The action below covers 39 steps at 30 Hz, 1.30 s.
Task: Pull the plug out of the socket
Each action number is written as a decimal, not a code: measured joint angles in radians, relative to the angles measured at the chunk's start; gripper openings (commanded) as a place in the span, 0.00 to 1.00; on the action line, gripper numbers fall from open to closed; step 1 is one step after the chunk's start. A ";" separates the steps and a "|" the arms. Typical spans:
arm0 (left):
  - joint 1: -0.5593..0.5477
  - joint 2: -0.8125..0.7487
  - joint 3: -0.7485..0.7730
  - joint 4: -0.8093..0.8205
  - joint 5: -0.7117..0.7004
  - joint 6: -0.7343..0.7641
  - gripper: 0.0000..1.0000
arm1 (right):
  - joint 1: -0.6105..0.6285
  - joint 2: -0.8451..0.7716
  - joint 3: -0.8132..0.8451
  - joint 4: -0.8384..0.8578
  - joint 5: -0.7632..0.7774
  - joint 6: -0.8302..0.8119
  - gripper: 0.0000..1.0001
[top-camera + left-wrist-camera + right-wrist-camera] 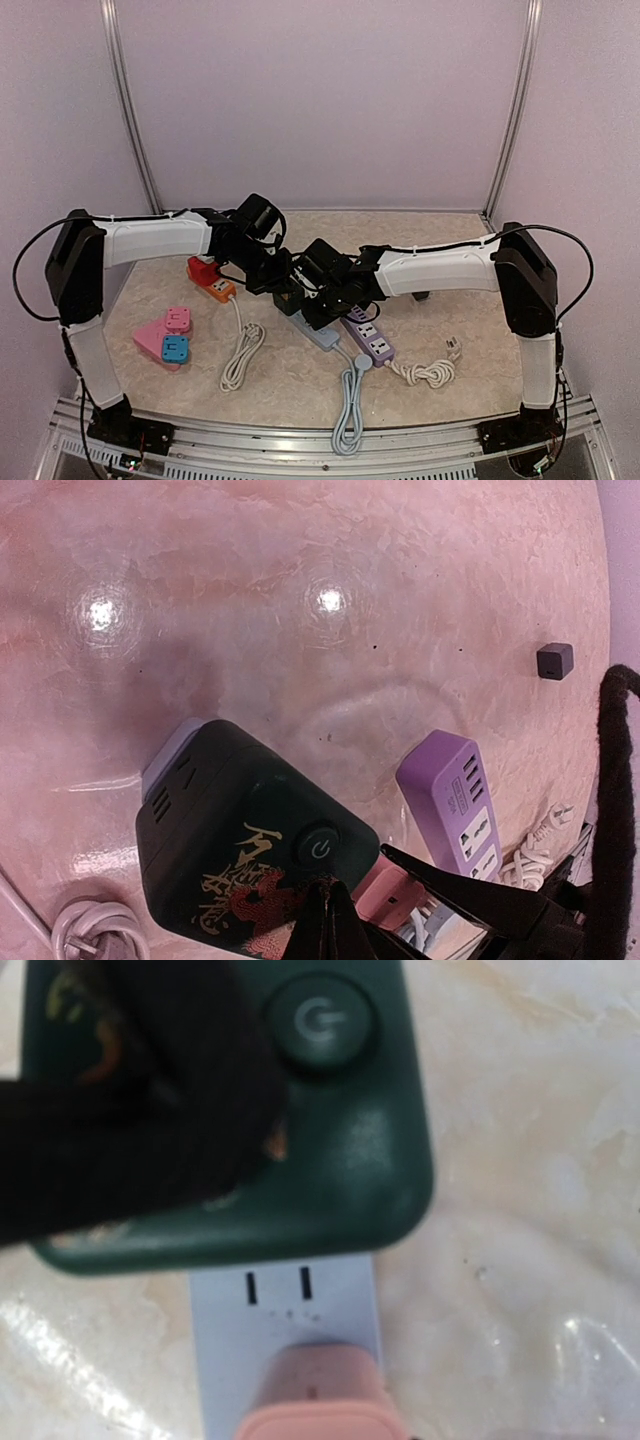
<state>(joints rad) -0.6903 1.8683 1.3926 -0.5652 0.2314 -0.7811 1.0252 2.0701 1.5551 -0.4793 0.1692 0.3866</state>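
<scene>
Left wrist: dark green boxy plug (pixel 220 830), gold lettering, red pattern.

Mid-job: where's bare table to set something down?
Bare: the far table along the back wall, and the right side between white cord and right arm. Crowded: centre around the green cube and purple strip; front-left, pink adapters.

Purple power strip (pixel 372 340), orange power strip (pixel 215 287); pink adapter (pixel 150 338)
</scene>
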 measured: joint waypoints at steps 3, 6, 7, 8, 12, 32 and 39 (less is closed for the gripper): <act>0.000 0.000 0.000 0.000 0.000 0.000 0.00 | 0.000 0.000 0.000 -0.002 0.000 -0.001 0.01; 0.000 0.000 0.000 0.001 0.000 -0.001 0.00 | 0.000 -0.002 0.000 -0.003 0.000 -0.002 0.01; 0.000 0.000 0.000 0.001 0.000 -0.002 0.00 | 0.000 -0.002 0.000 -0.003 0.000 -0.002 0.01; 0.000 0.000 -0.001 0.002 0.000 -0.002 0.00 | 0.000 -0.002 0.000 -0.004 0.000 -0.002 0.01; 0.000 0.000 -0.003 0.010 0.001 -0.005 0.00 | 0.011 -0.002 0.017 -0.031 0.008 -0.005 0.00; -0.009 0.001 -0.021 0.065 0.004 -0.017 0.00 | -0.051 -0.023 -0.003 -0.048 -0.113 0.033 0.00; -0.013 0.000 -0.032 0.090 0.005 -0.031 0.00 | -0.010 -0.023 0.030 -0.102 -0.029 0.023 0.00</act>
<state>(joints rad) -0.7029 1.8683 1.3605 -0.4747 0.2363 -0.8116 1.0153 2.0476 1.5848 -0.5816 0.1398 0.4091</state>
